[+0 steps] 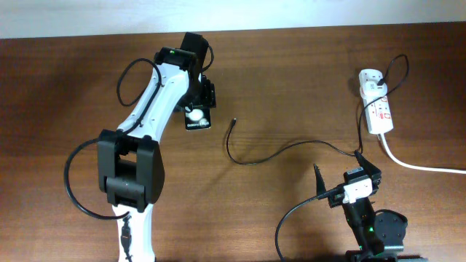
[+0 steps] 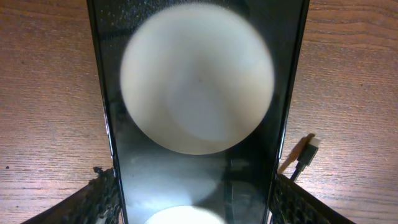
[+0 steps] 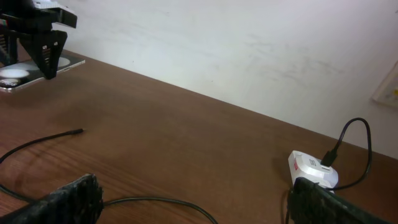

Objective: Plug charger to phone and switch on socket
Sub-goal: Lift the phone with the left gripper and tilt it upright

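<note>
Two wrist views, left jaws clasp phone edges hidden overhead, right jaws wide open.

The left arm stretches up from its base, bends at a black elbow and slants on to the wrist. The left gripper points straight down, its pads set against both long edges of the phone, which lies flat between them. The right arm is folded low over its base, its wrist tilted forward. The right gripper is spread wide with nothing between its fingers.
</note>
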